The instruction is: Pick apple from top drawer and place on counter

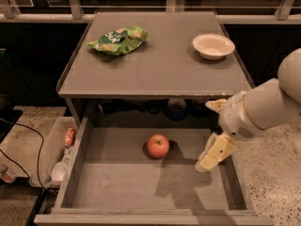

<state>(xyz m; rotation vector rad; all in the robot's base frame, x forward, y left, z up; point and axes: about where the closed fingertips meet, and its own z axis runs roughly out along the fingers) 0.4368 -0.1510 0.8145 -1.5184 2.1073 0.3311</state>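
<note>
Small round red apple [158,146] sits mid-frame on the floor of the wide shallow grey top drawer [117,187]. Cream two-finger gripper [209,135] hovers just right of it, spread apart, empty, below the flat grey counter [155,65].

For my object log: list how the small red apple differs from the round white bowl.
The small red-yellow apple is a solid ball; the round white bowl is a wider, shallow open dish. The apple lies in the open grey drawer; the bowl stands on the grey counter top. The gripper hangs over the drawer's right side, near the apple but apart, far from the bowl. Both are round and untouched.
</note>
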